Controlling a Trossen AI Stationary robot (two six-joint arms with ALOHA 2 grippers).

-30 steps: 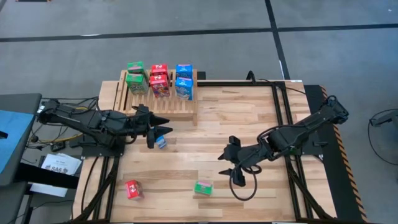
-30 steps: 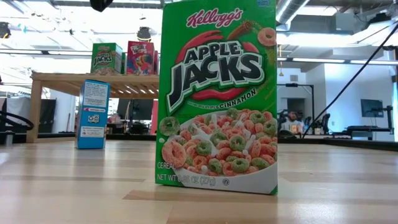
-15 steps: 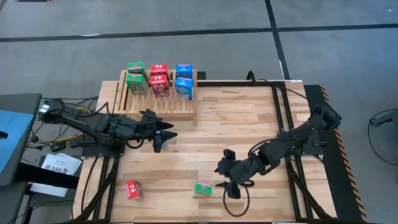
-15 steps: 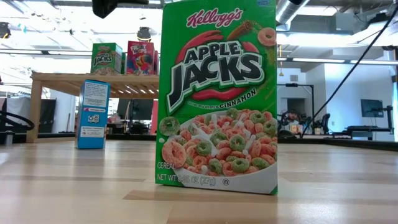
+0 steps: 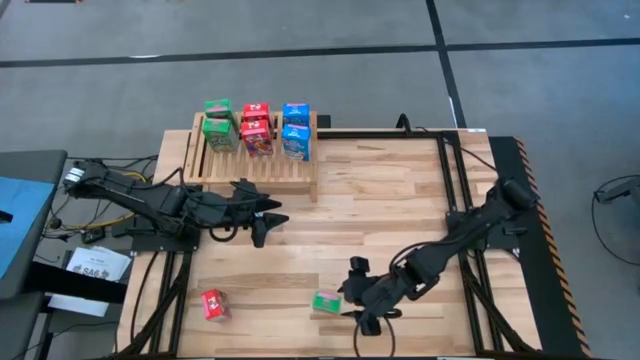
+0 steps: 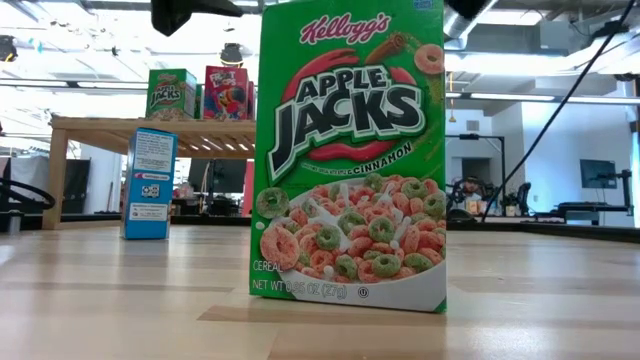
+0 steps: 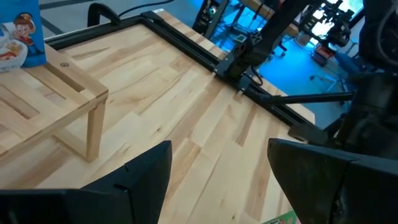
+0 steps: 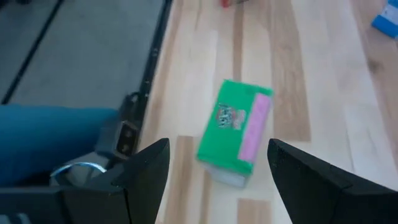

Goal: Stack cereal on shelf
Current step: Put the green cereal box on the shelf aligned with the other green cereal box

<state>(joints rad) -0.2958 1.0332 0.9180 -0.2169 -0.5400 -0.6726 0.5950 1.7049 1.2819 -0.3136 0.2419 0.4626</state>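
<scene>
Facing the low camera, green cereal box (image 6: 348, 160) reads "Kellogg's Apple Jacks, Cinnamon". Right gripper (image 5: 357, 297) beside it, fingers apart; left gripper (image 5: 262, 215) fingers apart, empty.

1. From my overhead feed the floor (image 5: 300, 60) is grey and smooth, crossed by dark lines that meet beyond the counter (image 5: 380, 200).
2. The counter is pale wood planking, edged with black rails (image 5: 455, 190).
3. Off its left side I see a dark side table (image 5: 25, 225) with a blue panel, plus cables and a printed sheet (image 5: 95, 265) on the floor.
4. At table height the room behind looks bright: ceiling ducts (image 6: 480, 15), a hanging lamp (image 6: 232, 52), a monitor (image 6: 598, 173) and desks far back.
</scene>
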